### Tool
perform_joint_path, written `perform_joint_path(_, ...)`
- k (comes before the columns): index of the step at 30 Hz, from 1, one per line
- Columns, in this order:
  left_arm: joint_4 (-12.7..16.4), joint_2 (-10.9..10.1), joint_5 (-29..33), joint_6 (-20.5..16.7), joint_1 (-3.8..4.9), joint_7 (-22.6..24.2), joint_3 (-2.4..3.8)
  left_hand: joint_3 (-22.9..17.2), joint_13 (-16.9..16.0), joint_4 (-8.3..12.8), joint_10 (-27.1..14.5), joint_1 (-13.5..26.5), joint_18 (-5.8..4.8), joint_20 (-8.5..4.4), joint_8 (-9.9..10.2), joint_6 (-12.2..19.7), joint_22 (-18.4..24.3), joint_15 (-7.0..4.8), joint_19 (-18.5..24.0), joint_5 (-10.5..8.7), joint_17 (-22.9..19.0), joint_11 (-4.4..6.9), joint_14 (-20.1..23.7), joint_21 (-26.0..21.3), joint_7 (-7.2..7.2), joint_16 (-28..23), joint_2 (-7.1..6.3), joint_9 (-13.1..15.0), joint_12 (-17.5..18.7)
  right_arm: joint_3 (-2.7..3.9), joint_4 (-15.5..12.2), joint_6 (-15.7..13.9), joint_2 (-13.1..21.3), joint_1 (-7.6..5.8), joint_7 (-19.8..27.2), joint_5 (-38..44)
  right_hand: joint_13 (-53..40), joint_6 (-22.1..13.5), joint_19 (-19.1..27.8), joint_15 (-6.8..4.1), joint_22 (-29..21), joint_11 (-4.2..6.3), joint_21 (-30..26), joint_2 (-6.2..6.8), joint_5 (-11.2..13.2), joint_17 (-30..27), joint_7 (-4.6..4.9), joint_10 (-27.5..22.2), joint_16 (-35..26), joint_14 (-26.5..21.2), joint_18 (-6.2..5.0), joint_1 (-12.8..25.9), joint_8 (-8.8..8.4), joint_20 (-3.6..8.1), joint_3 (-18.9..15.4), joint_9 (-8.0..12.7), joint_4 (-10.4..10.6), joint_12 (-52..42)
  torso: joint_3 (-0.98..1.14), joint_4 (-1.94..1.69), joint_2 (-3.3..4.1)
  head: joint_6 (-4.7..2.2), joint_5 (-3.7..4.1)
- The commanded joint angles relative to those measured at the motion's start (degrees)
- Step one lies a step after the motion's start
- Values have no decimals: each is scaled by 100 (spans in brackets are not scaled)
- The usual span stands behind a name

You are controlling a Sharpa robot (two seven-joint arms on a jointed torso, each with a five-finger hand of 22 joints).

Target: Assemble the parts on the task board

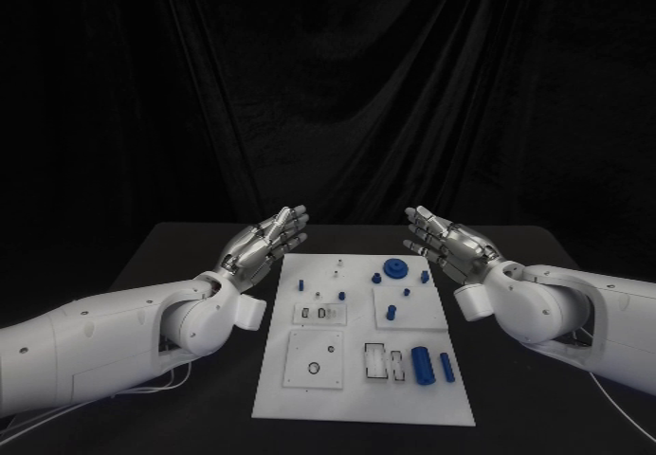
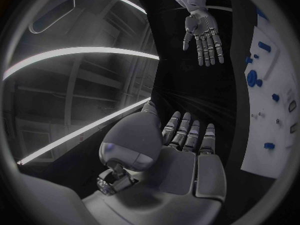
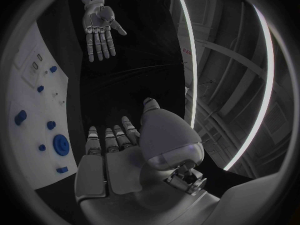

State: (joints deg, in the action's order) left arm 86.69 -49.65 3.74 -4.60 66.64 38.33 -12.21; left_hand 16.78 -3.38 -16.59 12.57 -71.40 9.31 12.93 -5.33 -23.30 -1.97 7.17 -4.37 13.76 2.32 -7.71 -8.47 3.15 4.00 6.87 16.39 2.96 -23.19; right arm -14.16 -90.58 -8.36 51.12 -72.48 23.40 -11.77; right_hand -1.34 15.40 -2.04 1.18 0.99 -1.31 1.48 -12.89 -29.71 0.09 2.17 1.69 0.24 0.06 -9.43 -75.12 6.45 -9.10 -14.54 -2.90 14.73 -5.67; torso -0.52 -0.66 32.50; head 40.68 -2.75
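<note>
Black drapes hang behind a black counter (image 1: 178, 246), and both silver hands hover above it, each holding nothing. The left hand (image 1: 264, 245) is spread wide, fingers straight and apart, just off the far-left corner of the flat white rectangular task board (image 1: 303, 398). The right hand (image 1: 451, 245) is equally wide, fingers fanned, just off the board's far-right corner. On the board the small blue plastic parts lie loose: a round blue gear-like disc (image 1: 395, 268) near the far edge, and two blue cylinders (image 1: 423, 364) lying flat near the near-right corner beside dark slots. Nothing looks assembled yet. The likely risk is a broad, spread hand coming down among closely set pieces and knocking neighbours over or off the board
</note>
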Motion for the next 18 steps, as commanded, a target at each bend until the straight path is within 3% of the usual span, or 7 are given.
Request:
perform_joint_path(1,-14,9,-234,205,7,942,13,-15,2,-10,85,-65,74,37,-34,-130,-26,20,-93,98,2,-12,-92,58,30,74,0,7,-129,1,-85,644,159,-14,-90,598,-49,277,-176,195,53,-181,101,108,-319,91,110,85,112,78,-100,-450,247,-90,132,-47,-151,-332,-25,-30,85,89,-85)
perform_joint_path(8,118,-270,-246,121,16,1068,14,-146,-14,-10,277,-528,90,124,-104,-518,-29,91,-183,815,-2,-121,-231,115,84,241,-10,28,-458,1,-139,908,318,-253,-396,1296,-74,309,-748,434,174,-251,386,226,-640,255,145,85,532,373,-100,-1029,505,-316,296,-34,-344,-771,-40,-66,126,393,-29)
perform_joint_path(10,171,-352,-247,100,28,1089,15,-167,-24,-10,346,-602,91,131,-130,-610,-31,97,-206,928,8,-137,-288,130,79,297,-9,35,-555,1,-173,875,364,-350,-621,1458,-187,760,-1743,772,374,-462,863,281,-994,522,253,462,1291,1232,-92,-1323,808,-592,476,-95,-596,-1634,-43,-85,128,496,-7)
perform_joint_path(11,200,-391,-247,92,37,1097,16,-170,-24,-10,347,-610,91,132,-130,-611,-31,99,-206,940,7,-138,-288,131,78,299,-9,35,-558,1,-191,860,388,-407,-765,1535,-188,801,-1856,792,386,-483,905,294,-1024,535,273,503,1367,1325,-92,-1322,833,-610,490,-94,-613,-1735,-44,-94,129,527,6)
perform_joint_path(13,283,-489,-248,83,65,1107,18,-209,-25,-3,359,-715,89,144,-130,-621,-29,112,-216,1080,8,-153,-297,139,74,321,-11,32,-593,1,-225,834,431,-557,-1104,1714,-219,980,-2470,884,487,-618,1170,348,-1114,633,343,749,1755,1818,-92,-1336,931,-686,529,-105,-676,-2161,-48,-135,139,603,70)
perform_joint_path(16,440,-657,-248,70,110,1110,21,-259,-28,1,383,-854,87,164,-141,-674,-25,134,-225,1251,10,-182,-312,147,77,351,-25,35,-644,1,-262,760,483,-804,-1634,2106,-209,1165,-2988,1137,532,-735,1345,416,-976,686,450,855,2188,2435,51,-1345,1015,-758,589,-103,-772,-2433,-59,-293,189,686,283)
perform_joint_path(18,535,-750,-248,55,146,1108,22,-289,-29,4,395,-939,85,177,-144,-689,-23,151,-227,1355,12,-201,-322,150,81,369,-34,34,-666,1,-265,699,504,-967,-1951,2496,-216,1261,-3359,1113,574,-785,1480,450,-870,662,487,937,2300,2672,36,-1435,1054,-745,665,-104,-910,-2616,-60,-340,223,711,351)
